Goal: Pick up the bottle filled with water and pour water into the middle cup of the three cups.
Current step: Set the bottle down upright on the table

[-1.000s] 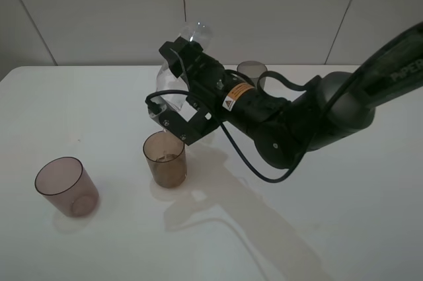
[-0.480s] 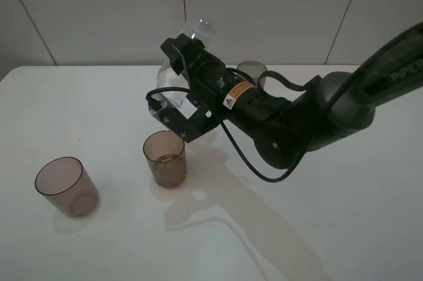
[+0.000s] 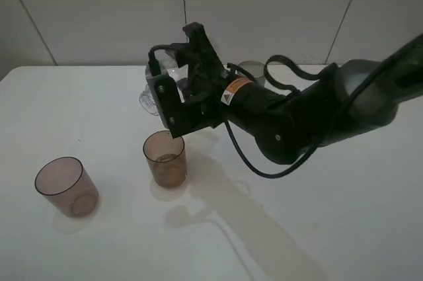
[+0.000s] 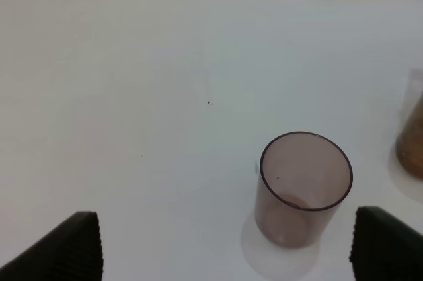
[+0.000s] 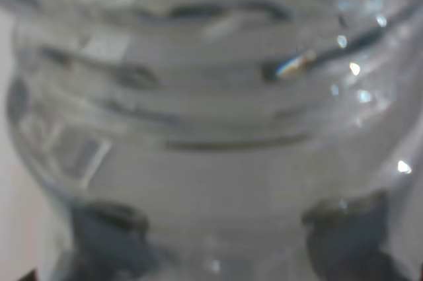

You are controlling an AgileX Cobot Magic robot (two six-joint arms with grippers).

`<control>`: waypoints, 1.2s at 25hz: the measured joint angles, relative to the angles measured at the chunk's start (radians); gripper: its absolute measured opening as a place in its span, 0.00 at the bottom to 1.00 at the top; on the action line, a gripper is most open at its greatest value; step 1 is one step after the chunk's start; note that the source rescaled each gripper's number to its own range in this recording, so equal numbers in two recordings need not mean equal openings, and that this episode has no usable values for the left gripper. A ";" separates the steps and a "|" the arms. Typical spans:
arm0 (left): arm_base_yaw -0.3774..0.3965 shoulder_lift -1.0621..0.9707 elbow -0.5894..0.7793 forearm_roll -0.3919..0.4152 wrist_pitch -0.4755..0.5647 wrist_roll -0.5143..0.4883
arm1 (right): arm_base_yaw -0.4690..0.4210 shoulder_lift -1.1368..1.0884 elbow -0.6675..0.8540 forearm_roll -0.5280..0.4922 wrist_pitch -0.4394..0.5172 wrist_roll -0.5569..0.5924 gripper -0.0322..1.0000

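My right gripper is shut on the clear bottle and holds it in the air, tilted, with its threaded mouth pointing left, above and just behind the amber-brown middle cup. That cup stands upright with a little liquid at its bottom. The bottle fills the right wrist view, with dark fingertips against it. The pinkish-mauve cup stands at the front left. The smoky grey cup stands behind the right arm. My left gripper is open above the mauve cup.
The white table meets a pale panelled wall at the back. The right arm's shadow lies across the table in front of the amber cup. The amber cup's edge shows at the side of the left wrist view.
The right gripper has rotated and lifted the bottle from a steep mouth-down tilt over the amber cup back toward level, the mouth now higher and further left. The cups have not moved.
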 joint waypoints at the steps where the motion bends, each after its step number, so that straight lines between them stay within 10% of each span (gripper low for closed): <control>1: 0.000 0.000 0.000 0.000 0.000 0.000 | -0.004 -0.024 0.000 0.000 0.074 0.041 0.03; 10: 0.000 0.000 0.000 0.000 0.000 0.000 | -0.144 -0.192 0.001 -0.203 0.479 0.740 0.03; 19: 0.000 0.000 0.000 0.000 0.000 0.000 | -0.289 -0.211 0.071 -0.554 0.299 1.913 0.03; 30: 0.000 0.000 0.000 0.000 0.000 0.000 | -0.307 -0.005 0.257 -0.358 -0.014 1.697 0.03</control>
